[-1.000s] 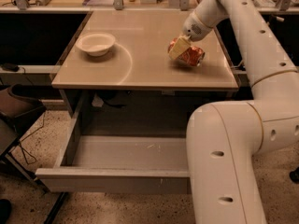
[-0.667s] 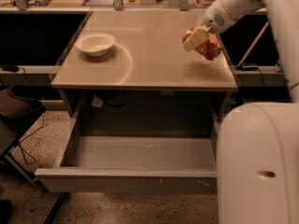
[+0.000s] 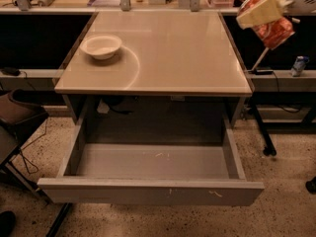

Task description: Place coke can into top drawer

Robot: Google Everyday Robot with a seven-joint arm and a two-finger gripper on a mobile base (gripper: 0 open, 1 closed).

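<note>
gripper: I hold it high at upper right, past the right edge of the table, clamped on the can.
coke can: tilted in the grip, in the air, off the tabletop.
top drawer: pulled wide open beneath the tabletop.
bowl: white, back-left on the table, well apart from the can.

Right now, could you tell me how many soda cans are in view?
1. The coke can is held in the gripper at upper right, raised off the table; the top drawer holds none.
</note>
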